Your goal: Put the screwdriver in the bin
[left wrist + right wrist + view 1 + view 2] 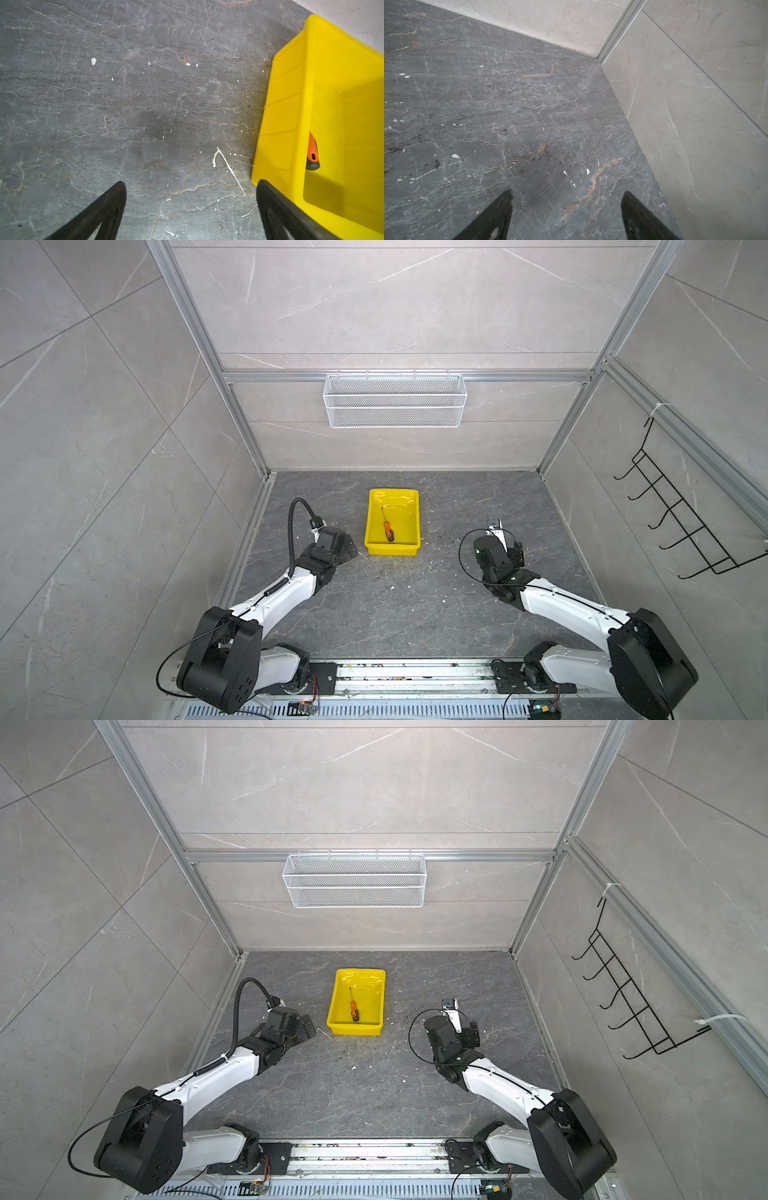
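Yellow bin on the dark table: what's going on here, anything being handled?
Nothing is held right now. The small orange-handled screwdriver lies flat inside the shallow yellow plastic bin, handle toward the robot. The left gripper is open and empty, beside the bin's near left corner. The right gripper is open and empty over the dark stone table, off to the bin's right. The task looks done.

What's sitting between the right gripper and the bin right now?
Only bare tabletop with white flecks separates the right gripper from the bin, in both top views.
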You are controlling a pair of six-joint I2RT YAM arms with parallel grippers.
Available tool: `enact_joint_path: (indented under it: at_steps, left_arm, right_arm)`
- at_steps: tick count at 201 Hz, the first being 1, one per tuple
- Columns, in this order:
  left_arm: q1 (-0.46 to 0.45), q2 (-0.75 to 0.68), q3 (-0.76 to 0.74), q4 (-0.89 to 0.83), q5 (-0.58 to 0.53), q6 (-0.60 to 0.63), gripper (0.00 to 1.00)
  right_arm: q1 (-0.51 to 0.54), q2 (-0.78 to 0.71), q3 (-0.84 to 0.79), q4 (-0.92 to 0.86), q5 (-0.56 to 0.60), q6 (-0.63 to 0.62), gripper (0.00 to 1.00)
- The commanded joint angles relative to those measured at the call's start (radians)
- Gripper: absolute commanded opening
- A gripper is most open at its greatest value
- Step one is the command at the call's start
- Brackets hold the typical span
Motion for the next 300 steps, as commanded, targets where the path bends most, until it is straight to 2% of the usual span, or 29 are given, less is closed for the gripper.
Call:
enact_joint_path:
  at_steps: [1, 41, 82, 126, 160, 177, 184, 192, 208, 212, 222, 236, 248, 261, 278, 300]
  left_arm:
    - [0.005, -0.001, 0.027, 0.002, -0.006, 0.020, 1.00]
    - [0.004, 0.004, 0.029, 0.005, -0.012, 0.022, 1.00]
    - [0.005, 0.025, 0.042, 0.001, -0.009, 0.026, 1.00]
    - [0.004, 0.035, 0.047, 0.001, -0.009, 0.026, 1.00]
    - [0.004, 0.030, 0.048, 0.000, -0.006, 0.024, 1.00]
    - [0.005, 0.023, 0.044, 0.005, -0.008, 0.027, 1.00]
    - [0.004, 0.019, 0.040, 0.010, -0.010, 0.031, 1.00]
    - [0.004, 0.013, 0.033, 0.019, -0.015, 0.035, 1.00]
    - [0.004, -0.007, 0.021, 0.030, -0.035, 0.036, 1.00]
    - [0.004, -0.011, 0.018, 0.034, -0.038, 0.039, 1.00]
    - [0.005, -0.019, 0.009, 0.045, -0.046, 0.057, 1.00]
    - [0.005, -0.014, -0.015, 0.100, -0.043, 0.100, 1.00]
    - [0.004, -0.002, -0.005, 0.130, -0.031, 0.171, 1.00]
    - [0.004, 0.011, 0.052, 0.074, -0.035, 0.265, 1.00]
    - [0.004, 0.038, 0.152, -0.049, -0.128, 0.322, 1.00]
    - [0.005, 0.064, 0.172, -0.027, -0.442, 0.361, 1.00]
  right_arm:
    - [-0.040, 0.055, -0.030, 0.150, -0.093, -0.048, 0.85]
    - [-0.075, 0.146, -0.048, 0.340, -0.179, -0.076, 0.92]
    - [-0.105, 0.226, 0.016, 0.350, -0.273, -0.094, 0.93]
    - [-0.197, 0.167, -0.027, 0.365, -0.442, -0.072, 0.93]
    - [-0.238, 0.179, -0.060, 0.478, -0.468, -0.135, 0.93]
    - [-0.257, 0.240, -0.136, 0.720, -0.451, -0.141, 0.94]
    - [-0.282, 0.218, -0.140, 0.686, -0.469, -0.110, 0.93]
    - [-0.313, 0.200, -0.164, 0.685, -0.526, -0.084, 0.97]
    - [-0.353, 0.301, -0.262, 1.012, -0.552, -0.074, 0.99]
    - [-0.352, 0.295, -0.258, 0.989, -0.551, -0.072, 0.99]
    - [-0.360, 0.227, -0.227, 0.802, -0.555, -0.032, 0.99]
    - [-0.365, 0.280, -0.252, 0.956, -0.553, -0.058, 0.99]
    - [-0.364, 0.244, -0.239, 0.858, -0.558, -0.050, 0.99]
    - [-0.364, 0.265, -0.205, 0.839, -0.571, -0.065, 0.99]
    - [-0.364, 0.251, -0.193, 0.783, -0.602, -0.071, 0.99]
    - [-0.365, 0.262, -0.187, 0.792, -0.612, -0.072, 0.99]
